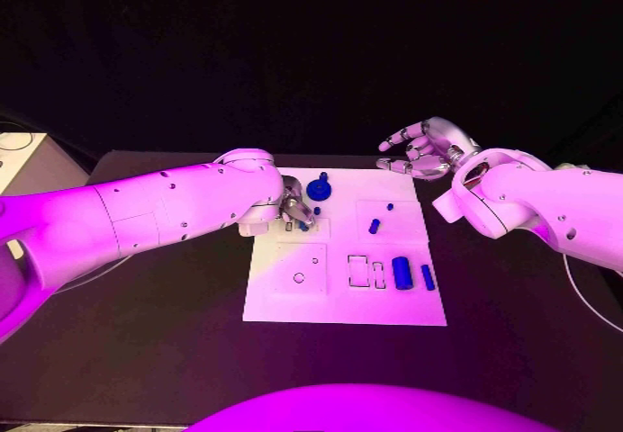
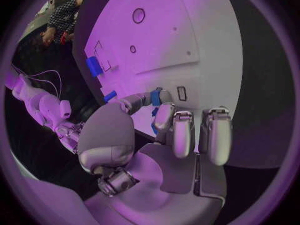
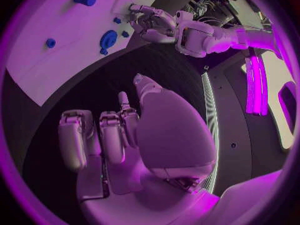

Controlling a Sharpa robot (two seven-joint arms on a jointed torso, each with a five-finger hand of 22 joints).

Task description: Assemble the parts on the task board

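The white task board [image 1: 344, 301] lies mid-table. My left hand [image 1: 291, 212] is low over its upper left area. In the left wrist view its thumb and a finger pinch a small blue part [image 2: 156, 97] just above the board [image 2: 169, 35]. A round blue part [image 1: 320, 189] sits near the board's far edge, close to that hand. Two small blue pegs [image 1: 374, 226] stand right of centre, and a blue cylinder [image 1: 401, 272] and a thin blue bar [image 1: 428, 276] lie lower right. My right hand [image 1: 423, 149] hangs beyond the board's far right corner, fingers apart, holding nothing.
The board has empty outlined slots [image 1: 366, 271] and a round hole [image 1: 299, 278] in its near half. A pale stand [image 1: 20, 153] with a cable sits at the table's far left. Black table [image 1: 156, 315] surrounds the board.
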